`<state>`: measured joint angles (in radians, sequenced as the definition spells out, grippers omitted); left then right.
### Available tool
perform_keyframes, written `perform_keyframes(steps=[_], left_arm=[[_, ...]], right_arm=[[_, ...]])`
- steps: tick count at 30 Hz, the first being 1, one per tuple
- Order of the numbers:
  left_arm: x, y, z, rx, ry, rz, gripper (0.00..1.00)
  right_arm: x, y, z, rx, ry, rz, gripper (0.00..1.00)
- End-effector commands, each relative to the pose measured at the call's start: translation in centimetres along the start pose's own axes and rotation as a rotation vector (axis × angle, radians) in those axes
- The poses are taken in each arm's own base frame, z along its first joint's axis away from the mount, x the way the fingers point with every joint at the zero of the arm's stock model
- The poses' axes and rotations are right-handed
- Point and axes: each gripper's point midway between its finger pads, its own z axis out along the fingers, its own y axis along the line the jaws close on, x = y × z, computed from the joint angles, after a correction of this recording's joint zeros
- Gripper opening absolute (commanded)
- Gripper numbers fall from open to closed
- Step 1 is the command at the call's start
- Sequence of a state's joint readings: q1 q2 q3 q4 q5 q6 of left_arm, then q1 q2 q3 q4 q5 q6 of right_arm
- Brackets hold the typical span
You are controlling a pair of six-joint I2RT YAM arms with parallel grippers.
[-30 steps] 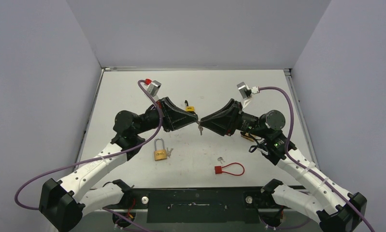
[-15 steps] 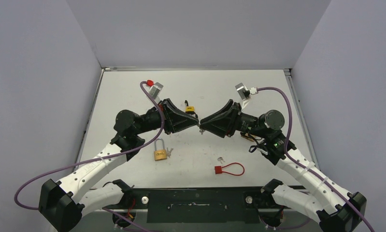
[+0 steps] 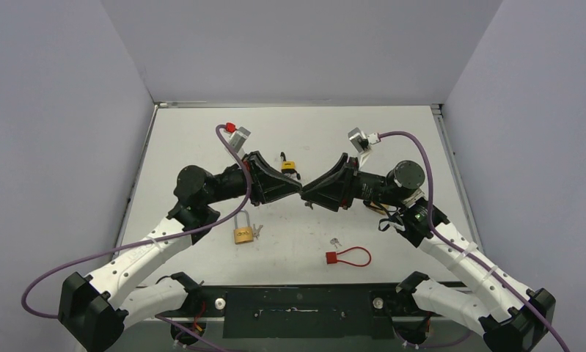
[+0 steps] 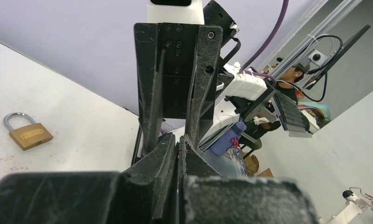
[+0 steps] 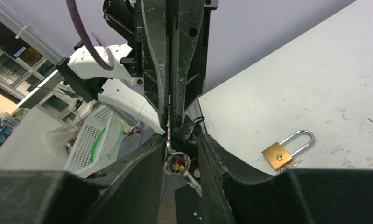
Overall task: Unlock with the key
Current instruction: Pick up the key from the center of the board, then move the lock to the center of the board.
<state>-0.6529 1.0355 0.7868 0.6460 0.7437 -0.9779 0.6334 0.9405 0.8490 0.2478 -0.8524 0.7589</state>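
Above the table's middle, my left gripper (image 3: 299,192) and right gripper (image 3: 306,196) meet tip to tip. The left gripper (image 4: 177,145) is shut, and in the right wrist view its black fingers (image 5: 170,93) pinch the blade of a small silver key (image 5: 168,133). The key's ring (image 5: 175,163) hangs between the fingers of my right gripper (image 5: 180,140). That gripper's jaws stand apart and do not press the ring. A brass padlock (image 3: 241,233) with its shackle closed lies on the table (image 3: 392,139) below the left arm. A different brass padlock shows in each wrist view.
A small key (image 3: 257,232) lies right beside the brass padlock. A black and yellow padlock (image 3: 288,165) sits behind the grippers. A red cable lock (image 3: 348,257) lies near the front with another small key (image 3: 336,242) next to it. Grey walls enclose the table.
My right gripper's jaws have parted, leaving the key in the left gripper's pinch. Both wrists have turned slightly, and the right arm's elbow has shifted left.
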Motion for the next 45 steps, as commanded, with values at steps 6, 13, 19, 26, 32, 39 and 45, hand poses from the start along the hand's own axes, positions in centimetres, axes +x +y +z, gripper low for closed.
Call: perform_keyframes(steps=[6, 13, 19, 26, 32, 39, 45], left_arm=[[-1.3, -3.0, -0.1, 0.076, -0.006, 0.115, 0.0], [-1.6, -2.7, 0.0, 0.06, -0.018, 0.112, 0.0], [-2.9, -1.4, 0.1, -0.046, -0.063, 0.119, 0.33], [-5.4, 3.3, -2.1, -0.396, -0.159, 0.234, 0.59], [-4.0, 6.5, -1.8, -0.52, -0.117, 0.262, 0.66], [0.2, 12.3, 2.7, -0.642, 0.0, 0.239, 0.7], [5.0, 20.0, 7.6, -0.832, 0.129, 0.207, 0.87]], right_arm=[[-1.5, 0.7, -0.3, -0.002, -0.052, -0.059, 0.19], [-1.1, 0.6, -0.3, -0.008, -0.035, -0.057, 0.0], [-1.3, -0.6, -0.6, 0.059, -0.054, -0.059, 0.0], [-1.2, -5.7, -2.2, 0.262, -0.078, -0.025, 0.0], [-0.8, -12.1, -5.1, 0.515, -0.128, 0.055, 0.0], [-0.1, -21.0, -16.0, 1.159, -0.242, 0.151, 0.0], [1.0, -21.7, -25.6, 1.629, -0.357, 0.16, 0.0]])
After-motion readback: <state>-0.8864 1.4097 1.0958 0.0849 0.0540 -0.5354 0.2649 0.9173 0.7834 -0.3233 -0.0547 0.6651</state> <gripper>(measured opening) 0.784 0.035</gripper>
